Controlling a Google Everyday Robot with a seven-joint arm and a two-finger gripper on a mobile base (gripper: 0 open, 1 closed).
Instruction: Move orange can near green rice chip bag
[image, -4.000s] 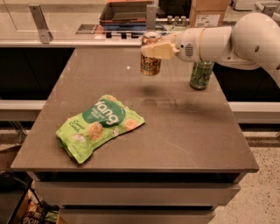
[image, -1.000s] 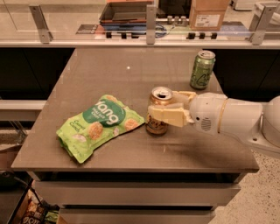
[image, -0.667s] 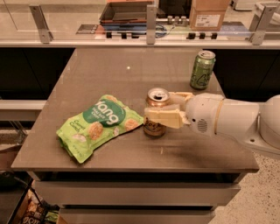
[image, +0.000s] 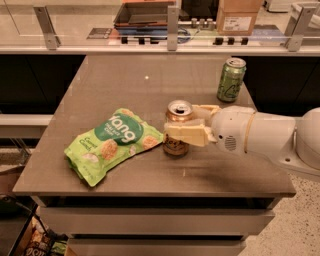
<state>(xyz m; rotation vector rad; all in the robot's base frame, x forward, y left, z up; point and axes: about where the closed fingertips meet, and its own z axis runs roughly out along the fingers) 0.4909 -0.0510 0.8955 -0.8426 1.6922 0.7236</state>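
The orange can (image: 176, 148) stands upright on the grey table (image: 125, 80), just right of the green rice chip bag (image: 112, 142), which lies flat near the front left. The can's base is almost touching the bag's right edge. My gripper (image: 181, 120) reaches in from the right and is opening around the orange can, with one pale finger (image: 185, 134) across its front and the other behind it. The white arm (image: 260, 135) stretches off to the right edge.
A green can (image: 231, 79) stands upright at the table's back right, behind my arm. A glass-railed counter (image: 170, 40) with a tray and boxes runs along the far side. The table's front edge is close below the bag.
The gripper, now opening around the orange can, has shifted slightly left toward the bag; four seconds ago it held the can in the air at the back of the table.
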